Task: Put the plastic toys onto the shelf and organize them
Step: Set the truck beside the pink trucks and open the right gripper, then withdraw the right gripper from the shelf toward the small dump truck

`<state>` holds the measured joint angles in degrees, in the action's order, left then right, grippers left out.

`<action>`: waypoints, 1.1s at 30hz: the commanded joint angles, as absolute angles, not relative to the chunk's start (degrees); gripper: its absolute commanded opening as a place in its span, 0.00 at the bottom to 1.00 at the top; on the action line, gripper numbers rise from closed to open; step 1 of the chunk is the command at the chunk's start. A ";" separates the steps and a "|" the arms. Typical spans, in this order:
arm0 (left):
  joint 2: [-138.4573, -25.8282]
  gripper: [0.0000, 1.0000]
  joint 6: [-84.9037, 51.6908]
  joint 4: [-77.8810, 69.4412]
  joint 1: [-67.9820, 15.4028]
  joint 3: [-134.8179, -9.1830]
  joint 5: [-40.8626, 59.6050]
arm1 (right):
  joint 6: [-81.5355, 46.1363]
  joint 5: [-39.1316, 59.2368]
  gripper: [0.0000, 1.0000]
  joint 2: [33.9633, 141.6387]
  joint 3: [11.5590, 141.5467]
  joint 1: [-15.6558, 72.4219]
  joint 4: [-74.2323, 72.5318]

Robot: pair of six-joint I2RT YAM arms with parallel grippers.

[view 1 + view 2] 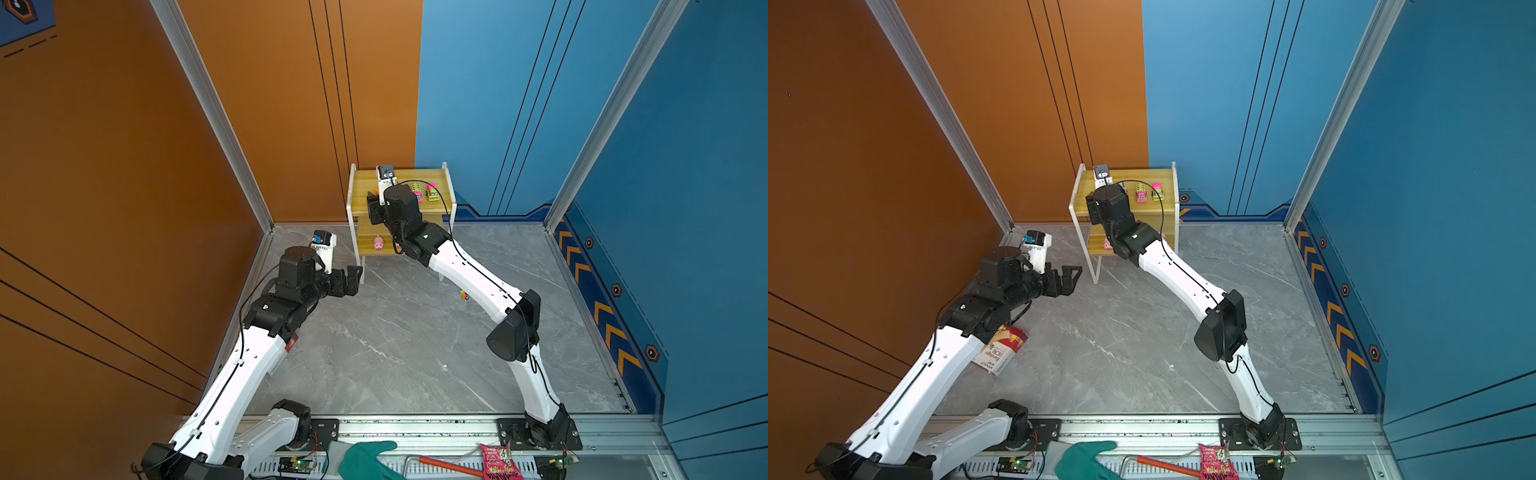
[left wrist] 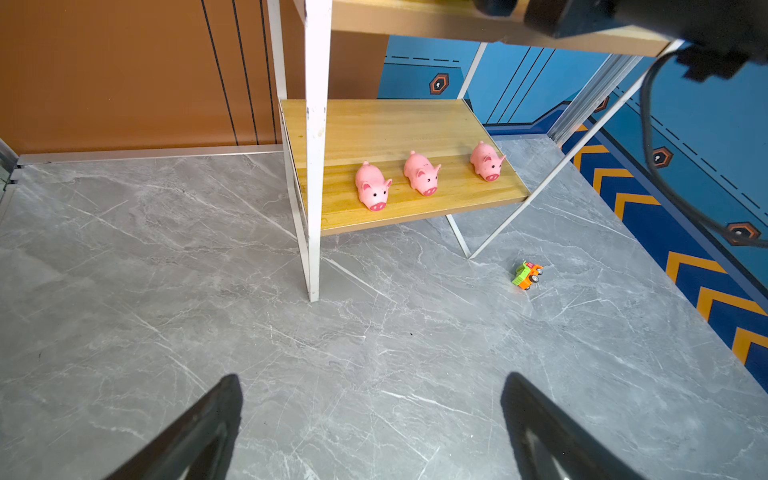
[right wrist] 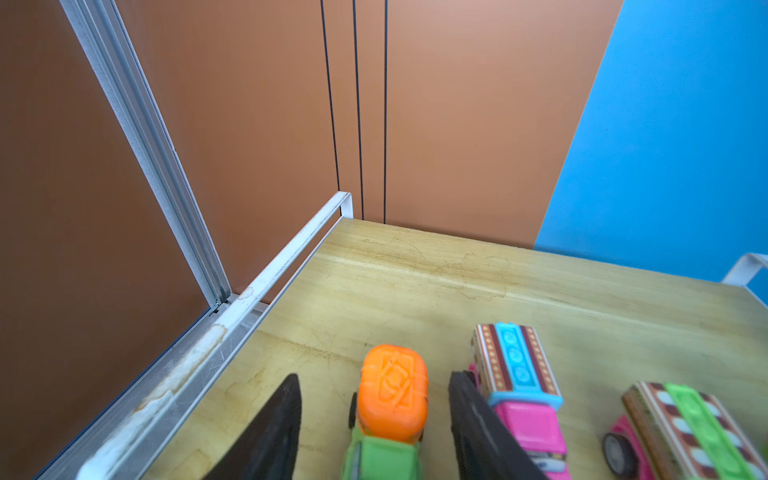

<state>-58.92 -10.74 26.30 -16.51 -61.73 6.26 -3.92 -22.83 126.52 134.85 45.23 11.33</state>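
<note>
The R gripper is positioned over the top board of the shelf w/ jaws released: the orange-and-green truck is straddled by the black fingers, a gap being left on each side, so nothing is gripped. This truck is stood on the board not far from the white side rail. Just beside it, a pink truck and a green-striped truck are lined up in a row. On the lower board three pink pigs are set side by side, apart from each other. A small dump truck is left on the grey floor near a shelf leg. The L gripper is held above bare floor in front of the shelf, jaws spread wide & empty.
</note>
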 commanded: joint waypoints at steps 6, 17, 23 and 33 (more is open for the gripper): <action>-58.41 0.98 -10.55 24.61 -15.93 -60.38 7.14 | 2.71 -24.19 0.65 119.20 135.40 47.69 7.00; -59.17 0.98 -10.56 24.61 -16.25 -59.77 6.52 | 6.59 -27.47 0.68 100.37 114.08 47.60 -1.30; -59.67 0.98 -10.05 24.61 -20.02 -59.41 4.84 | -0.53 -30.31 0.68 81.55 88.22 41.74 -2.64; -61.76 0.98 -7.96 24.92 -30.45 -59.41 1.03 | -25.07 -21.81 0.68 63.67 56.85 22.75 11.02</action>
<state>-61.21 -9.63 25.04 -28.49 -60.01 3.25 -14.57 -26.33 64.73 62.19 25.06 5.06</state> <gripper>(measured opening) 0.980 0.678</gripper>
